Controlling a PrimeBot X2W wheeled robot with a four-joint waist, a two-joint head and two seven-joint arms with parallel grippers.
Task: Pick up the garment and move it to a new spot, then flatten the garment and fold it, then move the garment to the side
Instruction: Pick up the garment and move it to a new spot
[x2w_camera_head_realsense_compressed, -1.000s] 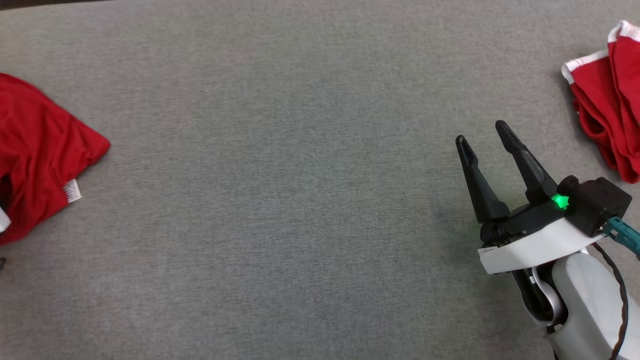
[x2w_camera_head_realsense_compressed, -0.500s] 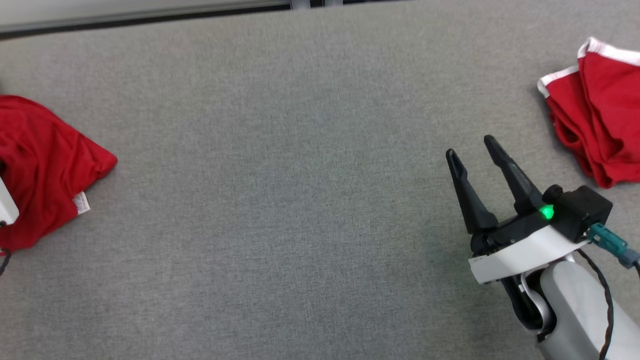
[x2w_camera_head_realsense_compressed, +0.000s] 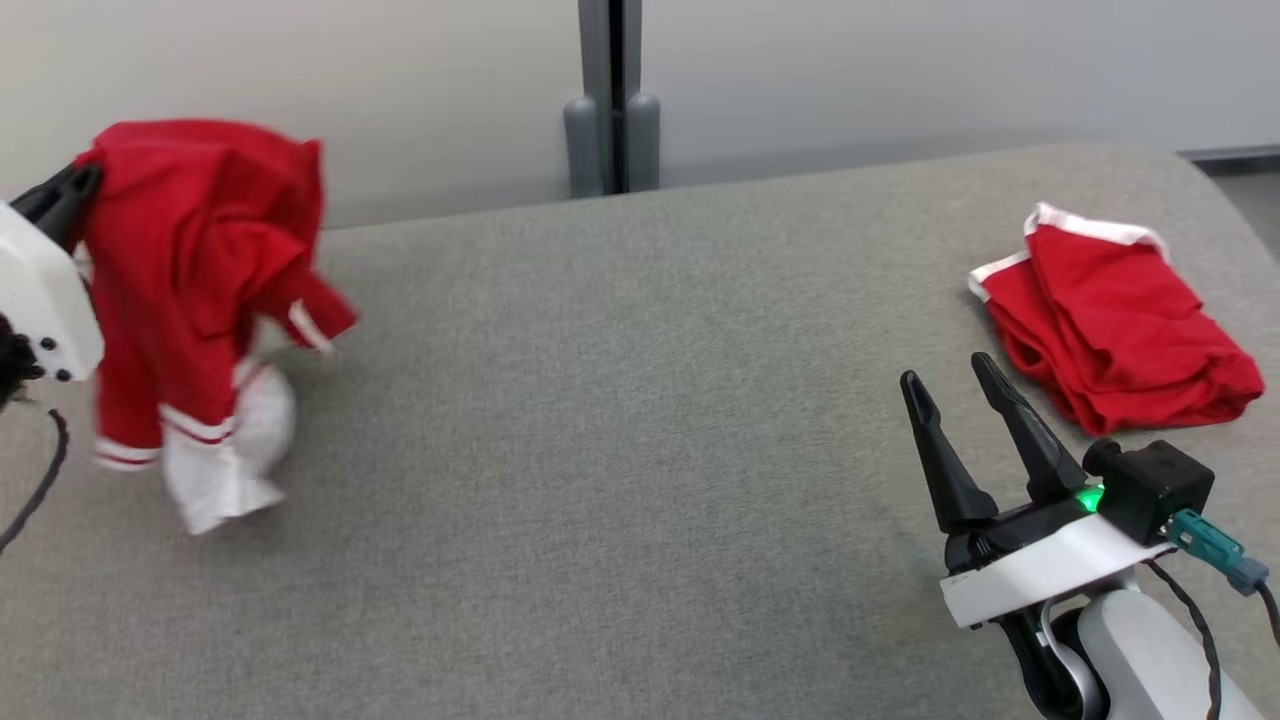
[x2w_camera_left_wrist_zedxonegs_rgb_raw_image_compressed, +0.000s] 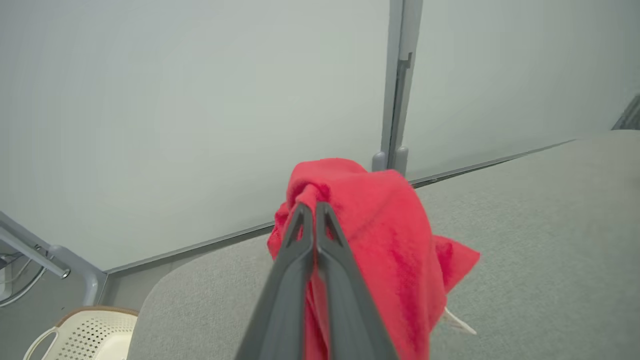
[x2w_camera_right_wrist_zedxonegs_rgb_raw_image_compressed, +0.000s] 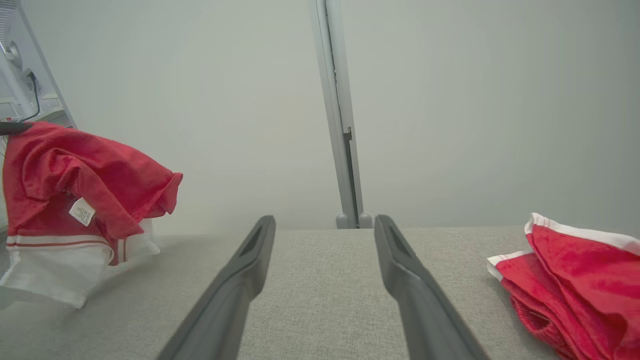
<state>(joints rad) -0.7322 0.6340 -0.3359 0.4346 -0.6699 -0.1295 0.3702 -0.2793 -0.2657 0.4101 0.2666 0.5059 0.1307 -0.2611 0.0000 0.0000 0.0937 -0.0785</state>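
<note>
At the left end of the grey table (x2w_camera_head_realsense_compressed: 640, 450), the first step looks partly done: the left gripper (x2w_camera_left_wrist_zedxonegs_rgb_raw_image_compressed: 310, 206) has its two dark fingers pinched together on a fold of the red garment (x2w_camera_head_realsense_compressed: 200, 250) and holds it up off the surface, so the cloth hangs in a loose bunch. Its lowest white part is low over the table, and whether it brushes the cloth top I cannot tell, as that edge is blurred. Judging by this, the garment has been picked up but not yet set down in a new spot; flattening, folding and moving it aside are all left to do. The right gripper (x2w_camera_head_realsense_compressed: 943, 370) hovers over the right part of the table with its fingers spread and nothing between them. Near it, but apart from it, a second red garment (x2w_camera_head_realsense_compressed: 1110, 320) lies in a rough, layered heap with white trim along its far edge. The held garment is a soft, limp knit, red in the body with a white band and thin red stripes at the bottom, and a small white care label (x2w_camera_right_wrist_zedxonegs_rgb_raw_image_compressed: 81, 211) is turned outward, so part of it is probably inside out. The table top is a woven, felt-like grey fabric with a rounded far corner. Behind it stand smooth pale wall panels joined by a grey post (x2w_camera_head_realsense_compressed: 610, 100), and a cream perforated basket (x2w_camera_left_wrist_zedxonegs_rgb_raw_image_compressed: 85, 335) sits below the table's left end.
</note>
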